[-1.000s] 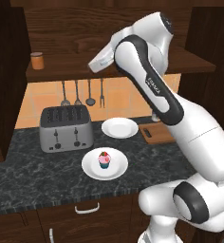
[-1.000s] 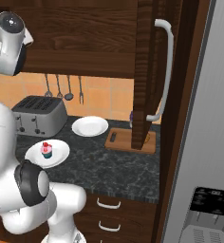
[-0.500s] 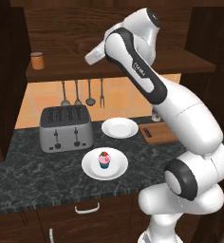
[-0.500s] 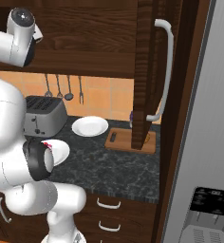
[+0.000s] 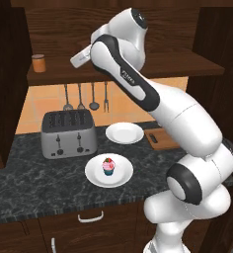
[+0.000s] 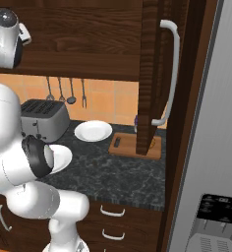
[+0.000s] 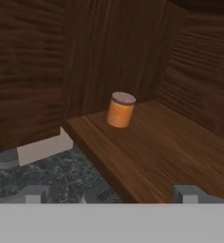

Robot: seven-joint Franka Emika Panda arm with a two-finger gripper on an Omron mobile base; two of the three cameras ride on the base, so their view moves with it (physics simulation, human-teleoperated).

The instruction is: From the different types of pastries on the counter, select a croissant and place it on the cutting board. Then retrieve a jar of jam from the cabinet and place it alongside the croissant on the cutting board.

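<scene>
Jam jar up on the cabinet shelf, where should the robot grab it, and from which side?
Probably around its round middle, just under the darker lid, coming in level from the open front of the cabinet. The jam jar stands upright on the shelf with wooden walls close behind it and bare board in front. The tool is open and faces it from the front, not yet touching.

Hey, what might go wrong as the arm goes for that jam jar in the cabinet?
The jar of jam stands alone toward the shelf's far corner, well ahead of the open gripper; a nudge might tip or roll it. The arm reaches over the counter near the toaster, so a dropped jar might land there.
</scene>
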